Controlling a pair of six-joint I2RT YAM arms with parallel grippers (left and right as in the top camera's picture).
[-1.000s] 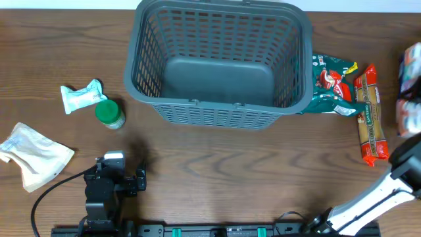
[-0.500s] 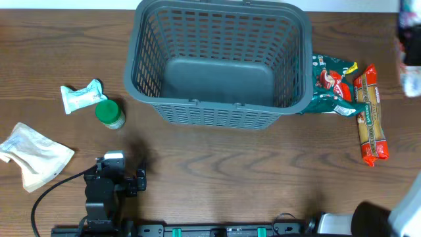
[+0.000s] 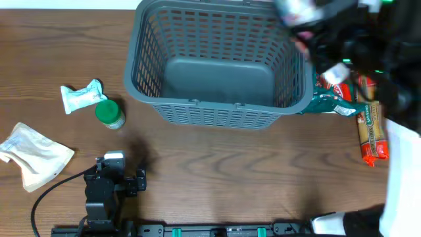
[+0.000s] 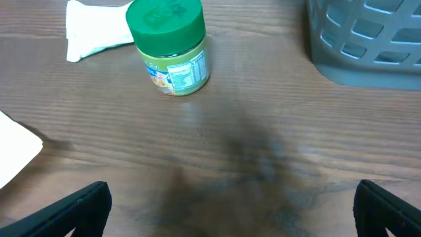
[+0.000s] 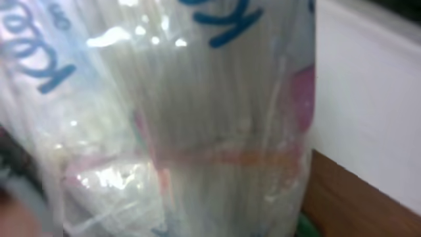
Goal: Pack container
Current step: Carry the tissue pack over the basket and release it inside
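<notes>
Now we clamp a clear packet [image 5: 197, 118] in the right gripper [image 3: 314, 26] above the far right corner of the container [image 3: 217, 113], which sits at the far edge of the table [image 3: 230, 171]. Our left gripper [image 4: 233, 210] stands wide apart.

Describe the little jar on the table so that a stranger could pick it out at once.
Start from the big dark-grey basket and look past its left end. A small jar stands upright there, close beside a white sachet, with a crumpled pale bag farther left. It alone is round, with a bright green lid.
</notes>
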